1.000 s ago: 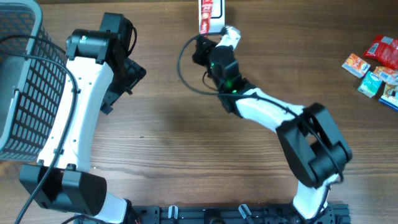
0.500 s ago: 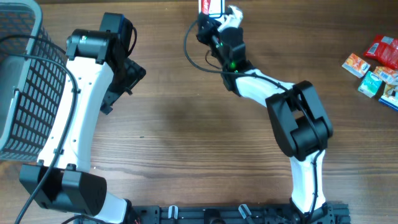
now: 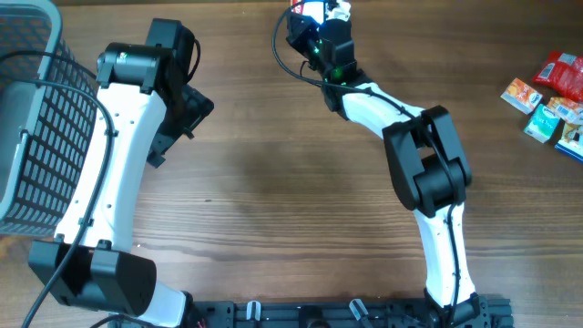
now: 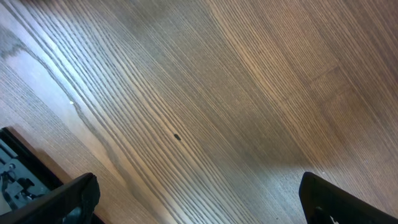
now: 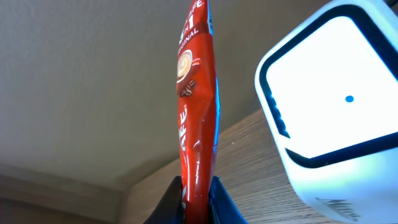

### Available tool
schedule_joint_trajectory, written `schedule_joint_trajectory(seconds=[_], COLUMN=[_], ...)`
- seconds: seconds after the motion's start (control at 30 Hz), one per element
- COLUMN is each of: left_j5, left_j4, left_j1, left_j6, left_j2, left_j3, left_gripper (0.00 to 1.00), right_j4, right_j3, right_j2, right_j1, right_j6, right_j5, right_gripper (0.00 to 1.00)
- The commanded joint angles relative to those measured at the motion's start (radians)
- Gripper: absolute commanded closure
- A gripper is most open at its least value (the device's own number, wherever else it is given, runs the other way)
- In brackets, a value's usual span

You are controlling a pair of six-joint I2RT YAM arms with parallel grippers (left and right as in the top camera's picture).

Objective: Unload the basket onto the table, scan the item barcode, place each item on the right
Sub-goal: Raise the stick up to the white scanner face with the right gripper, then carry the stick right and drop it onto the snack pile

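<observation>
Pinching the lower end of a red sachet [image 5: 198,106], the right gripper [image 5: 198,194] has its jaws drawn narrow around the packet. The sachet stands upright and edge-on in the middle of the right wrist view, with a coffee-cup print and white lettering on its side. To its right in that frame is a white scanner [image 5: 336,106] with a glowing face, a dark border and a small blue dot; a gap shows between the two.

In the overhead view the same gripper [image 3: 314,14] is at the top centre edge, where the frame cuts off most of the sachet [image 3: 305,7]. Its arm reaches up there from the bottom right.

The left gripper [image 4: 199,202] is spread wide and holds nothing, with only bare wooden table [image 3: 273,182] beneath it. A grey wire basket [image 3: 27,109] fills the left edge, and a cluster of small packets [image 3: 551,96] lies at the right edge.
</observation>
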Motion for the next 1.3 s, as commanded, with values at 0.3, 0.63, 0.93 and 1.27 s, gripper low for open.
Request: schedule_joint_trajectory(seconds=[0.3, 0.63, 0.93, 1.27], left_j5=[-0.017, -0.017, -0.017, -0.017], left_j4=[0.003, 0.003, 0.003, 0.007], left_j1=[0.001, 0.001, 0.001, 0.001], left_j6=[0.008, 0.008, 0.008, 0.008], left_j2=[-0.014, -0.014, -0.014, -0.014], left_j3=[0.012, 0.012, 0.012, 0.012], left_gripper=[0.0, 0.0, 0.0, 0.0], right_j4=[-0.143, -0.496, -0.674, -1.148], right_j3=[0.022, 0.022, 0.022, 0.021], right_j2=[-0.017, -0.151, -0.246, -0.28], right_j1=[0.038, 0.045, -0.043, -0.202], right_j6=[-0.192, -0.334, -0.142, 0.303], right_j5=[0.204, 0.773, 0.812, 0.89], right_gripper=[0.96, 0.96, 0.96, 0.96])
